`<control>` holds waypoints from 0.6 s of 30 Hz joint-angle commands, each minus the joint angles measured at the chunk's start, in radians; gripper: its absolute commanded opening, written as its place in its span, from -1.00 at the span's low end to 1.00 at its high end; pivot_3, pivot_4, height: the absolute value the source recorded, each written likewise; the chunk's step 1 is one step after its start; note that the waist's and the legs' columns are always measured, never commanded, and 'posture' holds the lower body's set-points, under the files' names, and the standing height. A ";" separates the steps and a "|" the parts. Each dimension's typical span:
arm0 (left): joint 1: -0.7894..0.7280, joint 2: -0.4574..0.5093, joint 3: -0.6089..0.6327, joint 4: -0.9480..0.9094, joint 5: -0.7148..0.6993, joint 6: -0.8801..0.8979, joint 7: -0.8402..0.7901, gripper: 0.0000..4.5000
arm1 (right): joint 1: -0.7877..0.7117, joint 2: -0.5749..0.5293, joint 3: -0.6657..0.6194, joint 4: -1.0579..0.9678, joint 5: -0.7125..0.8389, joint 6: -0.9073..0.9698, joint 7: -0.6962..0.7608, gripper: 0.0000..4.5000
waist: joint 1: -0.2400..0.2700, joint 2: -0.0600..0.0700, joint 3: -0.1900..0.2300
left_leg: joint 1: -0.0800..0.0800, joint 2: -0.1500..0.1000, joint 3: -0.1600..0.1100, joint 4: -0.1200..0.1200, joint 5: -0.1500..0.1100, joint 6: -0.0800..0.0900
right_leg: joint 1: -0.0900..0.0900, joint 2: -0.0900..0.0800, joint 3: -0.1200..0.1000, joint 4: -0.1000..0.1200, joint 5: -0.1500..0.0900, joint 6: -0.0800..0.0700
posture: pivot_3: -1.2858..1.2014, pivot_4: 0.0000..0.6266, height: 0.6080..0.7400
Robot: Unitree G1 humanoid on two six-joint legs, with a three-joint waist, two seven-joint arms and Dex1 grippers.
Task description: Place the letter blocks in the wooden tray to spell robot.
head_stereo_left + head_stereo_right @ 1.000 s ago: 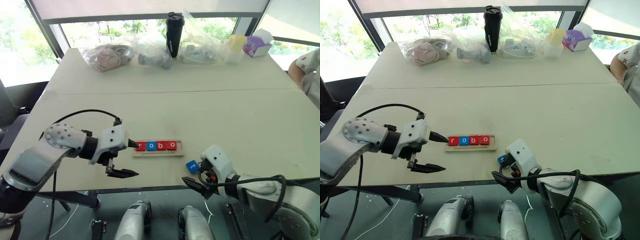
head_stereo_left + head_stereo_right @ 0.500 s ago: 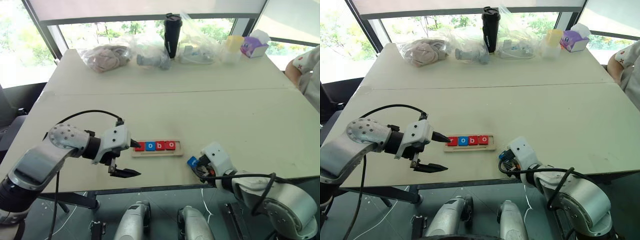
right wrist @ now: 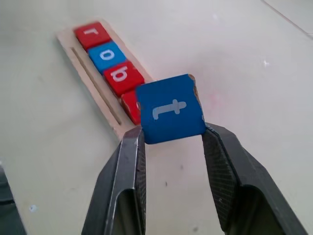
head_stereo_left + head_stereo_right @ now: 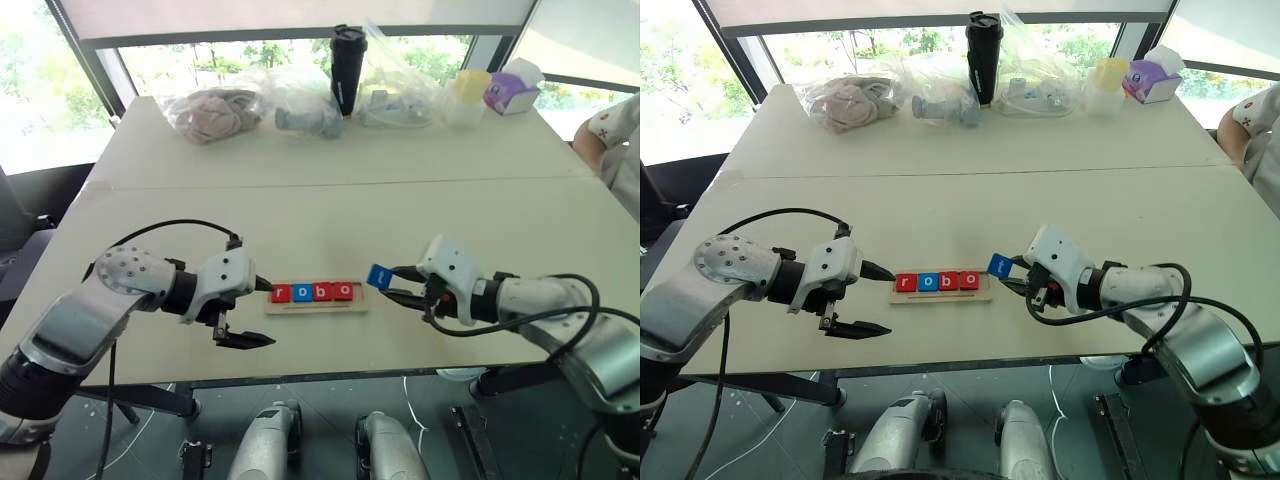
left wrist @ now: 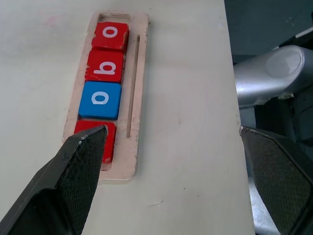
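While four letter blocks sit in the wooden tray (image 4: 316,301) reading r, o, b, o, the head view shows the right gripper (image 4: 392,283) above the table (image 4: 330,215), just beside the tray's right end, its jaws clamped on the blue t block (image 4: 378,276). At the tray's other end the left gripper (image 4: 262,312) has its jaws wide apart, one fingertip at the red r block (image 4: 281,293).

From the left wrist, both fingers (image 5: 73,181) stand spread, one overlapping the tray's near end.

From the right wrist, the blue t block is pinched between both pads (image 3: 136,171), with the tray beyond it.
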 commanded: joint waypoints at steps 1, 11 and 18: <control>-0.003 0.005 0.009 -0.015 0.009 -0.021 -0.008 1.00 | -0.044 -0.007 0.044 0.097 -0.062 -0.140 0.128 -0.51 | 0.002 0.000 0.000 | 0.000 0.000 0.000 0.000 0.000 0.000 | 0.000 0.000 0.000 0.000 0.000 0.000 | 0.03 -0.52 1.00; 0.067 0.037 0.069 -0.075 0.002 0.008 0.030 1.00 | -0.267 0.054 0.201 0.485 -0.219 -0.329 0.409 -0.51 | -0.004 0.000 0.000 | 0.000 0.000 0.000 0.001 0.000 0.000 | 0.000 -0.001 0.000 0.004 0.000 0.000 | 0.03 -0.52 1.00; 0.099 0.044 0.064 -0.100 0.011 0.011 0.059 1.00 | -0.328 0.117 0.246 0.583 -0.311 -0.363 0.449 -0.51 | -0.001 0.000 0.000 | 0.000 0.000 0.000 0.001 0.000 0.000 | -0.001 -0.001 0.000 0.005 0.000 0.000 | 0.03 -0.52 1.00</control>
